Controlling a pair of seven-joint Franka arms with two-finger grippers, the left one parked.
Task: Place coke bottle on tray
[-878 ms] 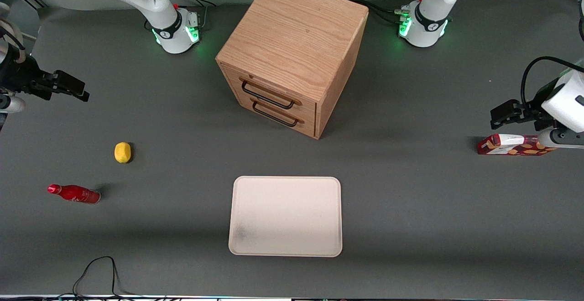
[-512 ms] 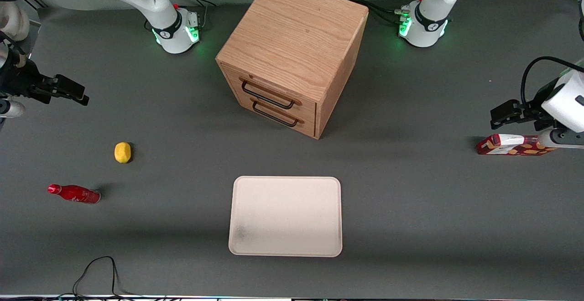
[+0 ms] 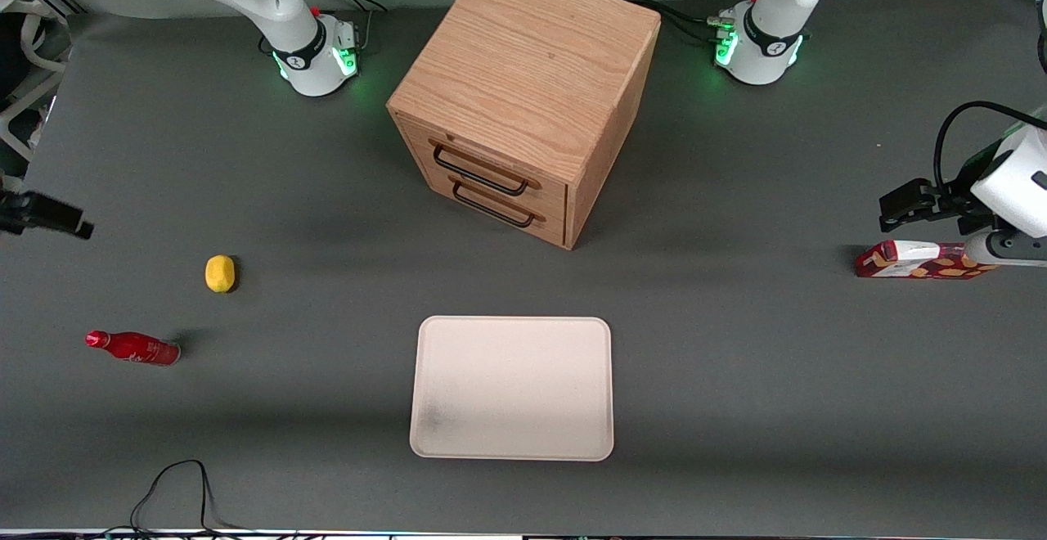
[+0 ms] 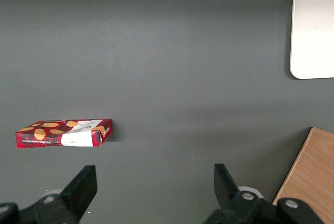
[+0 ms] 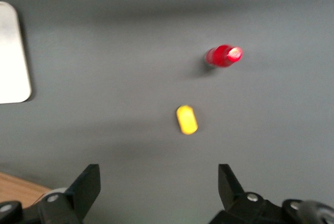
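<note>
The coke bottle (image 3: 132, 348) stands on the grey table (image 3: 736, 376) at the working arm's end, well apart from the tray (image 3: 513, 388), which lies flat nearer the front camera than the wooden drawer cabinet (image 3: 523, 98). A yellow lemon (image 3: 219, 273) sits near the bottle, a little farther from the front camera and slightly closer to the tray. The claw (image 3: 49, 217) hangs above the table at the very edge of the front view, farther from the front camera than the lemon and clear of both the lemon and the bottle. In the right wrist view the claw (image 5: 159, 182) is spread wide and holds nothing, with the lemon (image 5: 187, 119), the bottle (image 5: 223, 56) seen cap-on and a rounded corner of the tray (image 5: 11, 57) all below it on the table. A red-and-white patterned carton (image 3: 916, 260) lies toward the parked arm's end of the table, far from the tray. A black cable (image 3: 176, 491) loops on the table nearer the front camera than the bottle.
</note>
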